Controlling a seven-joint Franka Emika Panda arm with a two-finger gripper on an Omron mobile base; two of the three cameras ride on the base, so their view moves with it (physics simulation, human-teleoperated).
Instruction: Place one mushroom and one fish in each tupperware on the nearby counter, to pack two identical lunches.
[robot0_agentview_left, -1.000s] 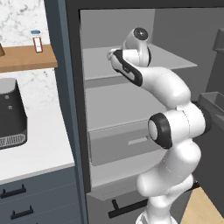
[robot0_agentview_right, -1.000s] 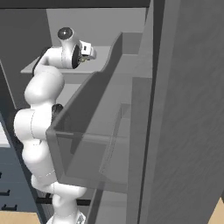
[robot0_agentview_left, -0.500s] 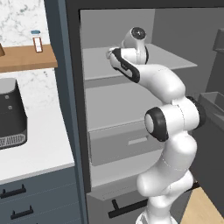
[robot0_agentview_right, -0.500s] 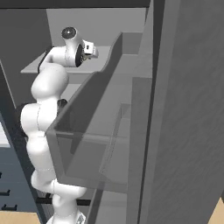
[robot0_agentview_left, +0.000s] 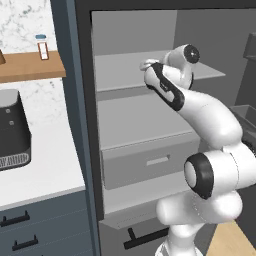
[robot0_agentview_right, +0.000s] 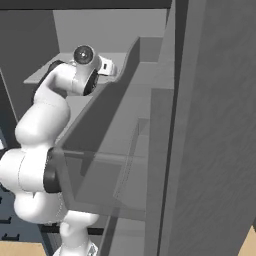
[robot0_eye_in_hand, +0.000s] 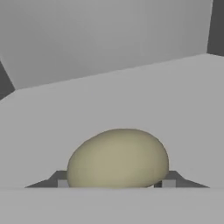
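Observation:
In the hand view a rounded beige-olive mushroom (robot0_eye_in_hand: 118, 157) is held close up above the pale grey shelf (robot0_eye_in_hand: 131, 96) of the open fridge. My gripper (robot0_eye_in_hand: 116, 183) has its two dark finger tips pressed against the mushroom's left and right sides, shut on it. In the left base view my arm reaches over the fridge's upper shelf (robot0_agentview_left: 120, 70), with the hand (robot0_agentview_left: 149, 65) at its middle. The right base view shows the hand (robot0_agentview_right: 107, 66) behind the door's shelf wall. The white counter (robot0_agentview_left: 45, 165) lies left of the fridge. The fish and both tupperware are out of view.
A dark appliance (robot0_agentview_left: 12, 130) stands on the counter, under a wooden wall shelf (robot0_agentview_left: 30, 65) holding a small shaker (robot0_agentview_left: 43, 47). Below the arm is the fridge drawer (robot0_agentview_left: 150, 160). The open fridge door (robot0_agentview_right: 210, 130) and its bins (robot0_agentview_right: 100, 150) crowd the right side.
The arm's upper links have swung right and slightly down over the upper fridge shelf; the hand stays over that shelf.

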